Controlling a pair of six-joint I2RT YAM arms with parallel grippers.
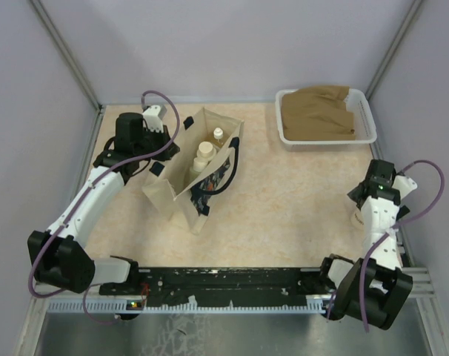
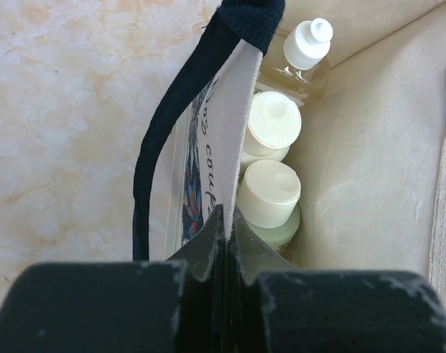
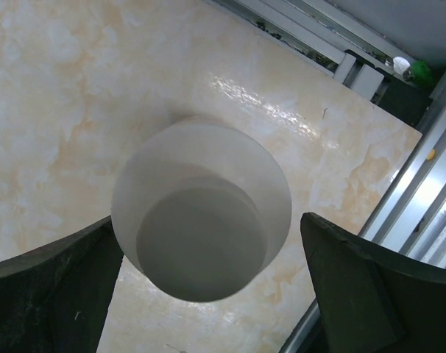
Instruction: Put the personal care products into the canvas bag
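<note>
Looking down on a marbled beige table [image 1: 284, 193], two robot arms reach in from the bottom edge. Upper left of centre stands the bag [image 1: 173, 185], beige with navy handles, its mouth open upward. Three bottles sit inside it, in a row along the printed wall.

The left wrist view shows them from above. The amber bottle [image 2: 305, 62] is at the top of the frame, the cream bottle [image 2: 273, 121] just below it, and the green bottle [image 2: 270, 193] lowest, touching the cream one. The left gripper [image 2: 227, 239] is closed, pinching the top edge of the bag's printed wall between its fingers. A navy handle [image 2: 171, 140] curves along the outside of that wall, left of centre.

Near the right edge of the overhead view, the right gripper [image 3: 207, 220] hangs over a pale capped bottle [image 3: 201, 184] standing upright on the table. The right wrist view looks down on the bottle's cap. The dark fingers [image 3: 54, 294] are spread wide, one on each side of it. The finger at the left of that frame is just beside the bottle's side, and whether it touches cannot be told. The other stands apart from the bottle.

At the upper right of the overhead view lies a white tray [image 1: 325, 141] holding a folded brown cloth [image 1: 317, 115], well apart from the bag.
</note>
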